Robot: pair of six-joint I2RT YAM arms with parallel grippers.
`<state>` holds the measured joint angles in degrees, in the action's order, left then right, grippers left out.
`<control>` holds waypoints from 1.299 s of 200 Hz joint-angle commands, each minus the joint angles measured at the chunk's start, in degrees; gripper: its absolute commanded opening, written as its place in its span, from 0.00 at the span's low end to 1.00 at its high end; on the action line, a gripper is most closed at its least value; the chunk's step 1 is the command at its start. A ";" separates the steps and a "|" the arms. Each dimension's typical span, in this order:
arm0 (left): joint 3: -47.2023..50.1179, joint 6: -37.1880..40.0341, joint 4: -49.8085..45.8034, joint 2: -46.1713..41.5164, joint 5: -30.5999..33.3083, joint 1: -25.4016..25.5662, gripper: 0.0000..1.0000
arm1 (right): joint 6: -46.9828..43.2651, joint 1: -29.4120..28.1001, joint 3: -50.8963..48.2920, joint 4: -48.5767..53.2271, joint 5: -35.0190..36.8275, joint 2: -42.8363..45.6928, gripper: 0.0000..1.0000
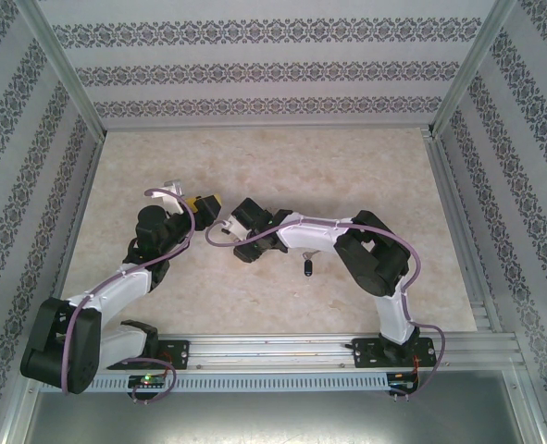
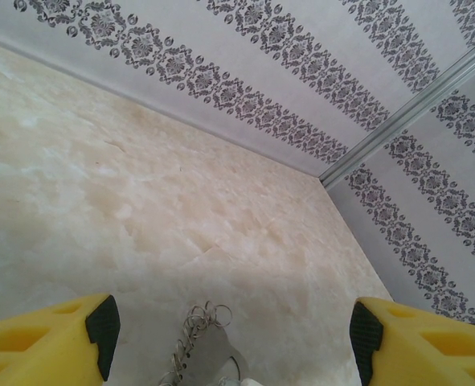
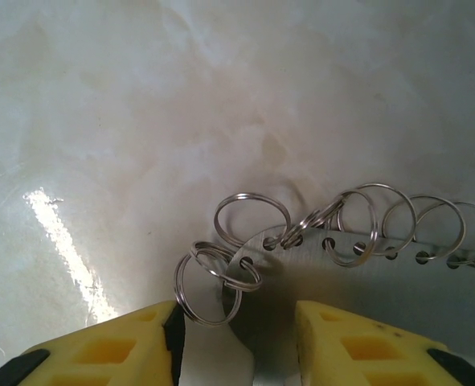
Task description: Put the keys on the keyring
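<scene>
The keyring (image 3: 333, 265) is a flat grey metal loop with holes along its edge and several silver split rings threaded through them. My right gripper (image 3: 237, 322) is closing on it at the table; its yellow fingers (image 3: 358, 346) flank the plate. In the left wrist view the keyring (image 2: 209, 342) and its chain of rings sit low between the fingers of my left gripper (image 2: 231, 338), which stands wide open and touches nothing. From above, the left gripper (image 1: 206, 203) faces the right gripper (image 1: 232, 222) at mid-table. The small black-headed key (image 1: 308, 268) lies on the table beside the right forearm.
The pale marbled tabletop (image 1: 282, 166) is walled by patterned panels (image 1: 254, 74) at the back and both sides. An aluminium rail (image 1: 292, 350) with the arm bases runs along the near edge. The right arm's elbow (image 1: 370, 254) rises to the right of the key.
</scene>
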<state>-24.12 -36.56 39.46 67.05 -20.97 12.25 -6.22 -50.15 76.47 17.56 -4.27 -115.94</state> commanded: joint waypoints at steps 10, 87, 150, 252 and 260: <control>-1.18 -1.05 2.71 0.71 -1.66 -0.42 0.77 | -0.02 -0.56 2.18 -0.64 -0.10 -1.38 0.38; -0.86 -1.46 3.76 1.16 -1.98 -0.50 0.77 | 0.52 0.28 0.61 -2.22 -4.09 1.38 0.00; -0.75 -1.55 3.87 0.83 -2.67 -0.50 0.78 | 7.26 6.34 -6.87 -9.38 -14.45 11.14 0.00; -2.96 -3.40 6.07 2.26 -16.11 -0.33 0.62 | 17.00 14.54 -17.68 -22.14 -23.52 26.53 0.00; -3.31 -3.73 6.55 2.85 -17.55 -0.16 0.61 | 17.65 15.19 -18.66 -23.38 -24.04 27.84 0.00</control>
<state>-24.91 -38.61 41.10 68.51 -31.75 12.25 7.90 -36.56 60.14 0.58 -24.51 -92.42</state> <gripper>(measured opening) 0.629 0.066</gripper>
